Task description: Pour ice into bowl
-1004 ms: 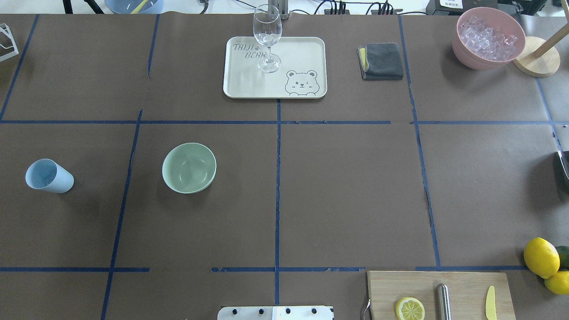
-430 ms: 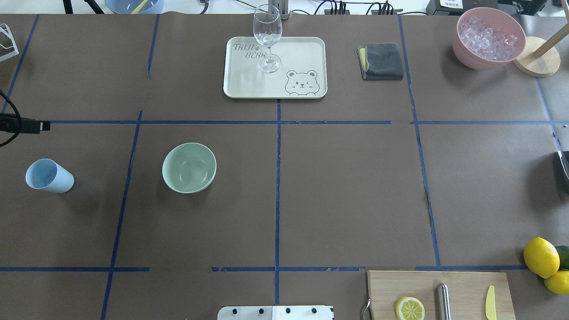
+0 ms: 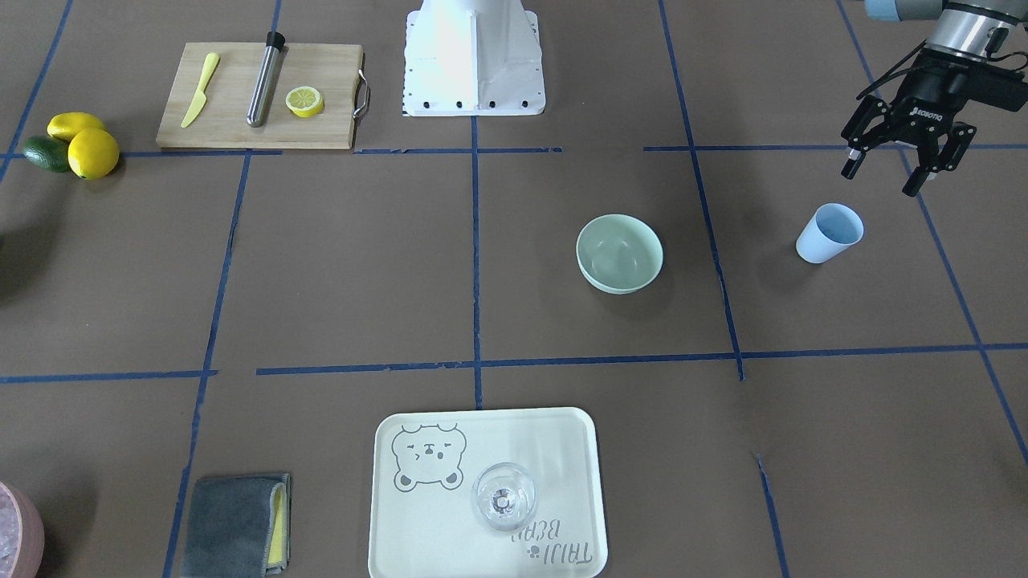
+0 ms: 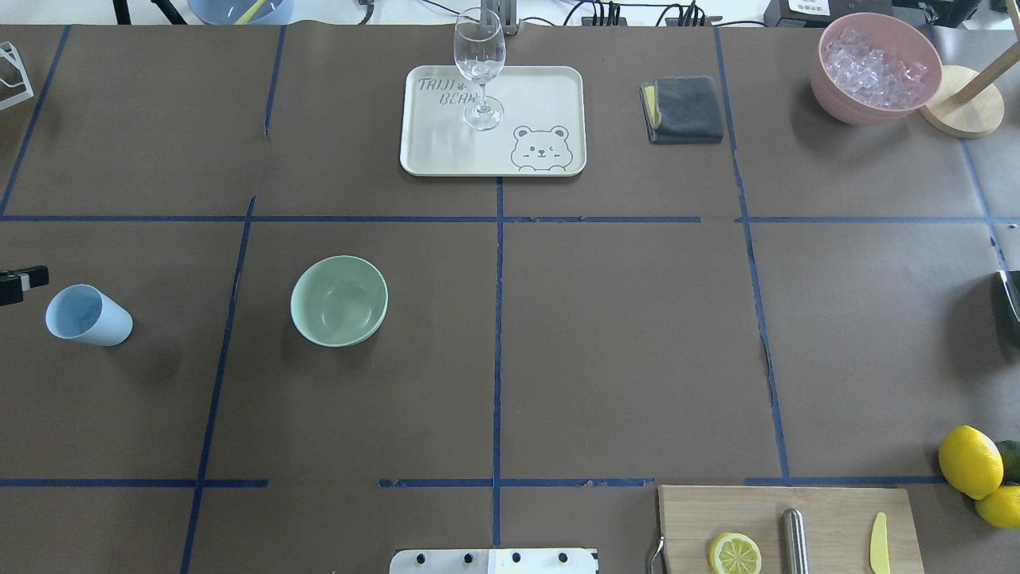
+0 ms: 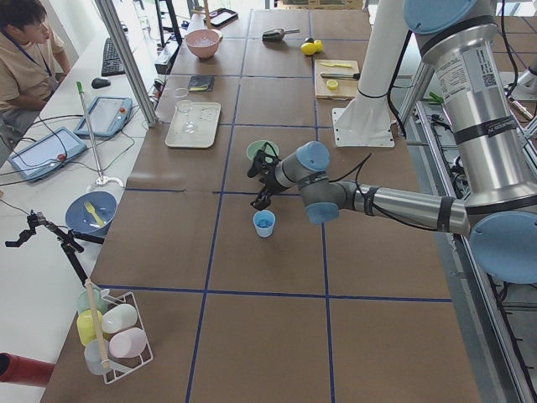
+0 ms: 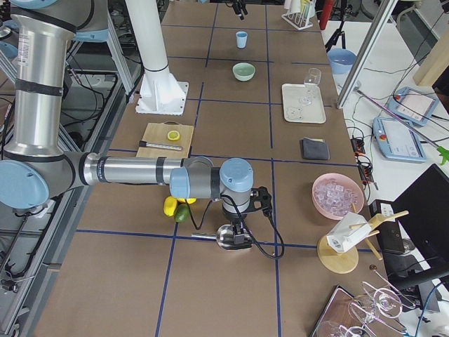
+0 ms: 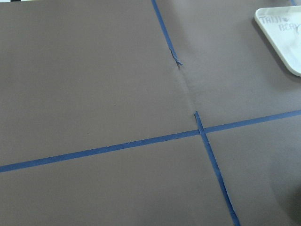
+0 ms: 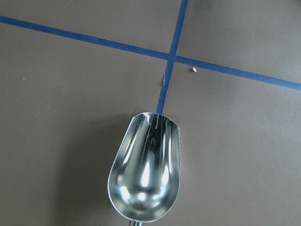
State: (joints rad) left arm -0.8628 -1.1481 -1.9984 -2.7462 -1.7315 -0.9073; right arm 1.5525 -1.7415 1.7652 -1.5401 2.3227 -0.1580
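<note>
Left claw (image 3: 881, 182), spread and empty, is moving in, now hovering near the blue cup (image 3: 827, 234); grasp is looking imminent. Mint-green bowl (image 3: 619, 253) is sitting empty, apart from it; ice undiscernible in cup. Right claw (image 6: 238, 235): cannot tell

A: Taking twelve o'clock as pointing away from the robot, where does the bowl (image 4: 339, 300) sit?
B: At nine o'clock from the middle of the table (image 4: 621, 335). The cup (image 4: 88, 316) is well apart at its nine o'clock.
A: And at twelve?
B: The tray (image 4: 542, 96), bearing the glass (image 4: 479, 72). The cloth (image 4: 685, 109) lies at the tray's three o'clock, with a second bowl (image 4: 833, 94) farther that way.
A: Nearer the robot?
B: The cutting board (image 4: 837, 518), at five o'clock, carries a lemon half (image 4: 734, 553), a rod (image 4: 794, 542) and a knife (image 4: 878, 544). Whole lemons (image 4: 970, 461) are at its two o'clock.
</note>
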